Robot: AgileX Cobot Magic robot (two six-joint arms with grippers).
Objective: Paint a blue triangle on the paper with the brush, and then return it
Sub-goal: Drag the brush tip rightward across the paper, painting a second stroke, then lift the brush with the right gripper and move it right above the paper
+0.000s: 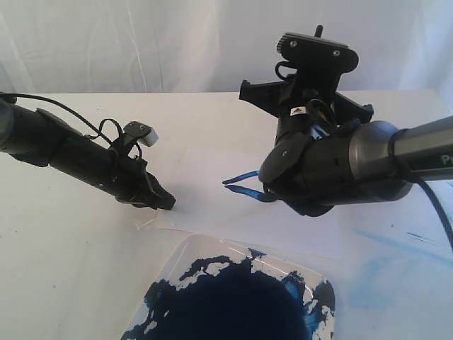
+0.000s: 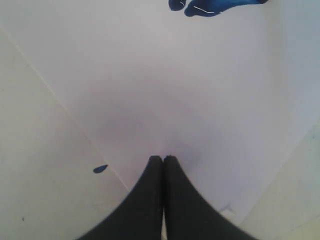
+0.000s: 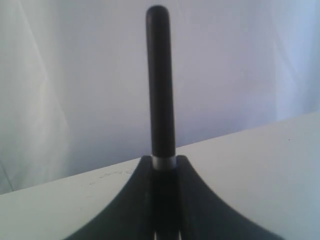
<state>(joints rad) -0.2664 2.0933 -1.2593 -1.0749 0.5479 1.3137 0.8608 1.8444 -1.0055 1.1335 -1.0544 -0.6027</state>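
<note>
White tray (image 1: 177,258) in front of me is swamped with dark blue paint, sitting on the cream table (image 1: 64,269). Pale blue smears (image 1: 396,248) beside it, white curtain (image 1: 141,42) behind.

The paper (image 1: 205,166) lies flat on the tabletop (image 1: 56,269). The tray (image 1: 178,273) stands in front of it, just beside its near edge. The left gripper (image 1: 167,202) is low over the paper's near left corner, its jaws together. The right gripper (image 3: 163,162) is above the paper's right part, with the brush (image 3: 161,85) upright between its jaws. The painted lines (image 1: 244,185) lie on the paper, between the two arms and partly hidden behind the right one.
</note>
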